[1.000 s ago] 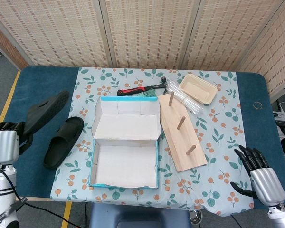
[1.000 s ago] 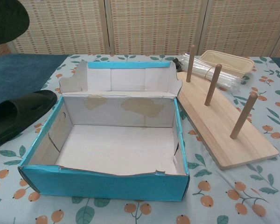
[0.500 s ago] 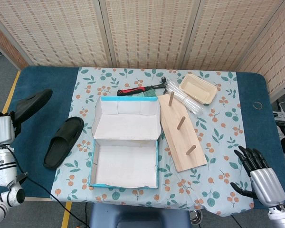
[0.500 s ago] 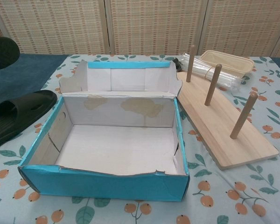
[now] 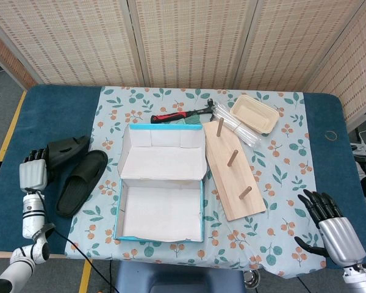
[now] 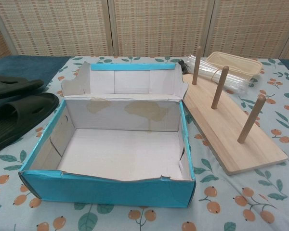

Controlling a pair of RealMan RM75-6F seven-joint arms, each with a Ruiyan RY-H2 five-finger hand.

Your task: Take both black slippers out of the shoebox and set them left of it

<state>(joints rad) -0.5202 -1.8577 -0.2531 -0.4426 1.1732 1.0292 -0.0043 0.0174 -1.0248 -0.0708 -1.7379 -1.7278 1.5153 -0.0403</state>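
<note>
Lowered from mid-air over the last second and now down on the blue cloth left of the shoebox (image 5: 161,183): the second slipper (image 5: 66,148), lying just beside the first slipper (image 5: 80,182), which has kept its place by the box's left wall. Left hand (image 5: 34,171) at the second slipper's outer end, fingers touching or around its edge; whether gripping or already letting go cannot be told from either view. Right hand (image 5: 329,226) well right of the shoebox, near the table's front edge, holding nothing, fingers spread and loosely curled.

Shoebox open and bare inside, white floor showing in both views, lid flap standing up at the back. Both slippers thus out of the box and left of it; task apparently all but done, with only the left hand's release and withdrawal remaining.

Right of the shoebox, a wooden board (image 5: 233,171) with three upright pegs. Beyond it, a beige tray (image 5: 254,113), seemingly with nothing in it, beside a bundle of clear plastic (image 5: 233,127). Behind the shoebox, a red-handled tool (image 5: 177,115).
</note>
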